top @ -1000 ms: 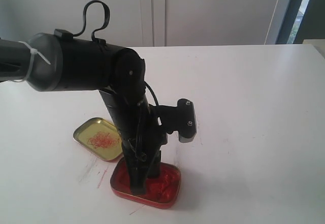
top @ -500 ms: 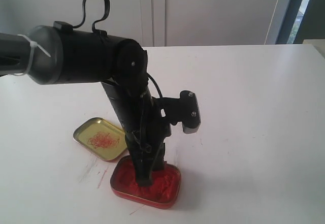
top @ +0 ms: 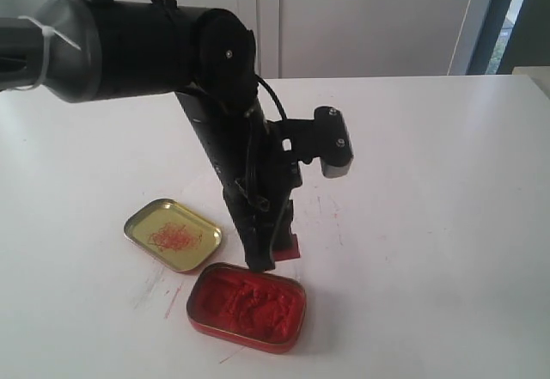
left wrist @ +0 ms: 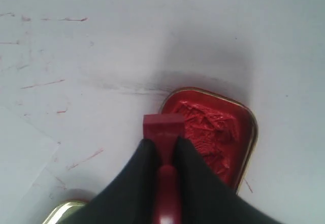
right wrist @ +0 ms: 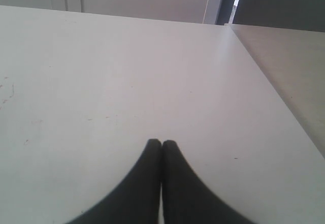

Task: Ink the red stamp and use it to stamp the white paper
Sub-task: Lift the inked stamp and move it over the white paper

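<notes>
White red-streaked table lies under the red stamp, pale panels behind.

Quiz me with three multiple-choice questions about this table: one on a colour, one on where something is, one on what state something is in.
1. What colour is the lid? A) blue B) gold C) black
2. Where is the stamp? A) gripped by the left fingers, clear of the ink tin B) pressed into the ink C) lying on the lid
3. How are the right fingers? A) wide open B) gripping a pen C) shut, empty

Answers: 1 B, it is gold with red scribbles inside. 2 A, the stamp sits between the fingers and the ink surface shows whole. 3 C, they meet with nothing between them.
</notes>
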Controlling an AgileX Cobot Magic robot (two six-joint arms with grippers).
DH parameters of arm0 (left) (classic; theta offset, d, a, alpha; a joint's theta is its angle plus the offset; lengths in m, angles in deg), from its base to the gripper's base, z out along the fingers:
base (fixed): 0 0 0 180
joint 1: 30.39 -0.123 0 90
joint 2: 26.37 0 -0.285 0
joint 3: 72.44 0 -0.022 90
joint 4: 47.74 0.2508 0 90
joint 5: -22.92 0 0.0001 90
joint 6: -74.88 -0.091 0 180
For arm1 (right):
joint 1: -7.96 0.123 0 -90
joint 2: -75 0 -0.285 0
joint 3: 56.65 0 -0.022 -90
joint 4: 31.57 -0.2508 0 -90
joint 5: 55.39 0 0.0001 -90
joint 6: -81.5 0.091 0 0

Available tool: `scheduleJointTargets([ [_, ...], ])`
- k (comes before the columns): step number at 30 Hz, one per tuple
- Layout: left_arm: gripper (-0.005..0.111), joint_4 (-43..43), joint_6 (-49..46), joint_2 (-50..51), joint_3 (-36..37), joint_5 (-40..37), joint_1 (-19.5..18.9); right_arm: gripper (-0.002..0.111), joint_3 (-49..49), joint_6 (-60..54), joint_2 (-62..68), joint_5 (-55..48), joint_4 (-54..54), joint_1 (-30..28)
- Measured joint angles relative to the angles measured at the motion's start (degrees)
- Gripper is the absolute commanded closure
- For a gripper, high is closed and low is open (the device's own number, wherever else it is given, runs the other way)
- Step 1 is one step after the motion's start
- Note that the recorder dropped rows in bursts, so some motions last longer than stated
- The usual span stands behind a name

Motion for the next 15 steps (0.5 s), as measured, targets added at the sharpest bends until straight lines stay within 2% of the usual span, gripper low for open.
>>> scheduleJointTargets([
  [15, 0.107, 0.0, 4.1, 0.2, -0.4, 1.4, -10.2, 0.108, 0.0, 0.0, 0.0, 0.0, 0.0, 0.0],
])
